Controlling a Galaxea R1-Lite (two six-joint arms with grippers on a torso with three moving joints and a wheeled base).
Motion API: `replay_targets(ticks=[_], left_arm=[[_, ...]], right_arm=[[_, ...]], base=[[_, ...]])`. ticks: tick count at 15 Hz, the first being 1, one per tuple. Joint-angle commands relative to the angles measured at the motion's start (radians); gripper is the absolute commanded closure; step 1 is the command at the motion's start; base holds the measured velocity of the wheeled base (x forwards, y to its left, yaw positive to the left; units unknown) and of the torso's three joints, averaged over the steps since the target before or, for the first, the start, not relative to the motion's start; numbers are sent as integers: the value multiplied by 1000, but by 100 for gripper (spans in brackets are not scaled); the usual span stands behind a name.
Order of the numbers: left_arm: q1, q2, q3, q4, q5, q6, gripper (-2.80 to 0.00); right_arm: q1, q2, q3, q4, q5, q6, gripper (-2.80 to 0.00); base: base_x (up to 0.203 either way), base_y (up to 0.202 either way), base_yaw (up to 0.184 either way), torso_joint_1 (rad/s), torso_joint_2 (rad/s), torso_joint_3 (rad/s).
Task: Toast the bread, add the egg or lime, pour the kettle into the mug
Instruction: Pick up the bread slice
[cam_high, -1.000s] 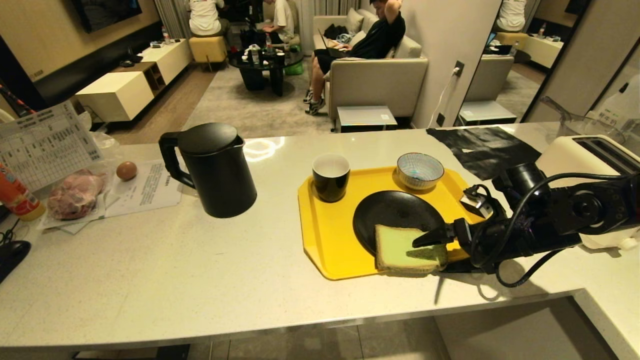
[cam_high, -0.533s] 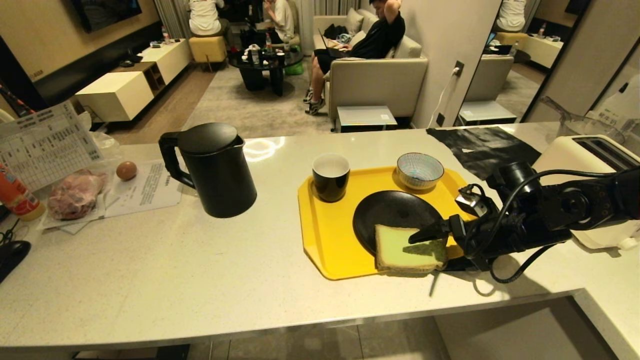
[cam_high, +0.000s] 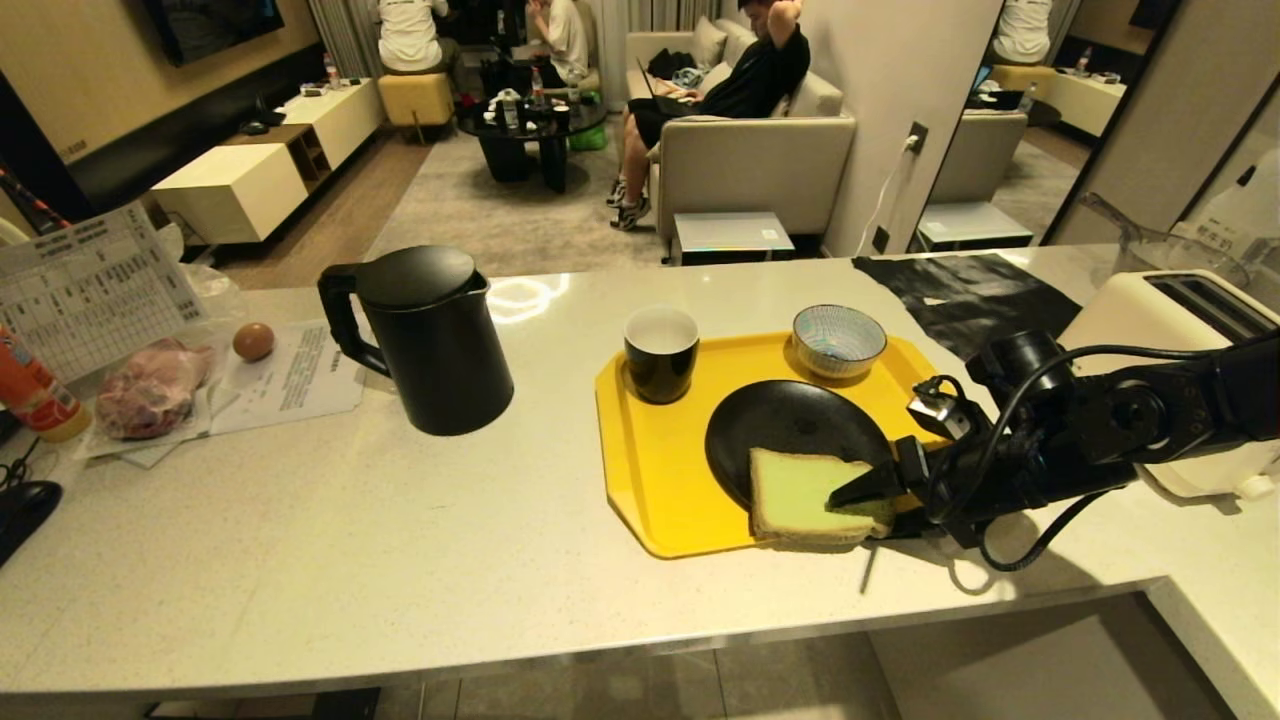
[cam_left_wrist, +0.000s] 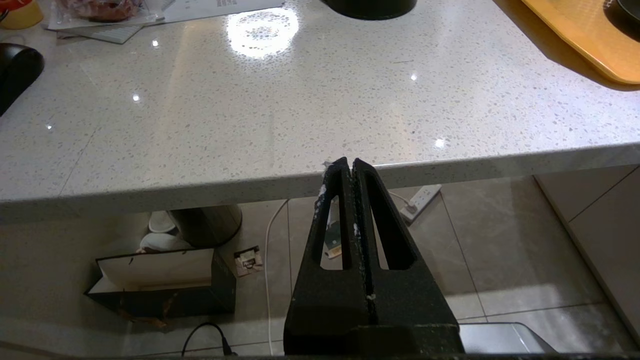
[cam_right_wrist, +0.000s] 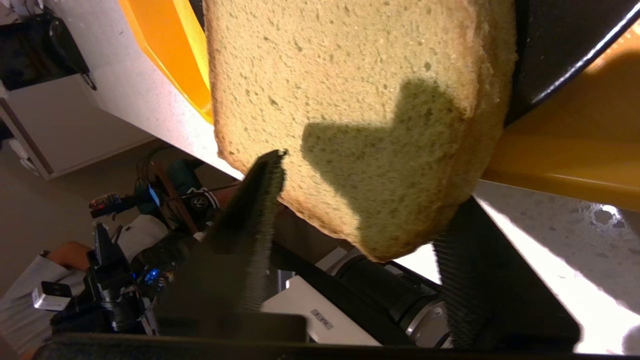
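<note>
The bread (cam_high: 800, 495) (cam_right_wrist: 350, 100), a pale green slice, lies half on the black plate (cam_high: 790, 420) and half on the yellow tray (cam_high: 650, 460), at the tray's near right corner. My right gripper (cam_high: 855, 515) (cam_right_wrist: 367, 185) comes in from the right and is open, straddling the slice's right edge with one finger over its face and the other under it. The black kettle (cam_high: 430, 340) stands left of the tray. On the tray's far left corner is the mug (cam_high: 661, 353). The egg (cam_high: 253, 341) rests on papers at far left. No lime is in view. My left gripper (cam_left_wrist: 350, 162) hangs shut higher than the counter top.
A blue-and-white striped bowl (cam_high: 840, 340) sits at the tray's far right. A cream toaster (cam_high: 1170, 310) stands at the right behind my right arm. Wrapped meat (cam_high: 150, 390) and papers lie at the left. People sit in the room beyond the counter.
My right gripper's jaws have narrowed about the bread, the upper finger dropping onto its face. The arm edged slightly further in. The left arm has not moved.
</note>
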Motion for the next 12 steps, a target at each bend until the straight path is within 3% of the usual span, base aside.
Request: replay_targets(ticks=[1,12], left_arm=[[1,1,0,0,0,0,0],[0,-1,0,0,0,0,0]], right_arm=[[1,2,0,0,6,2,0],[-17,-57,17,11,3,1,0]], base=[[0,0,0,0,0,0],[0,0,0,0,0,0]])
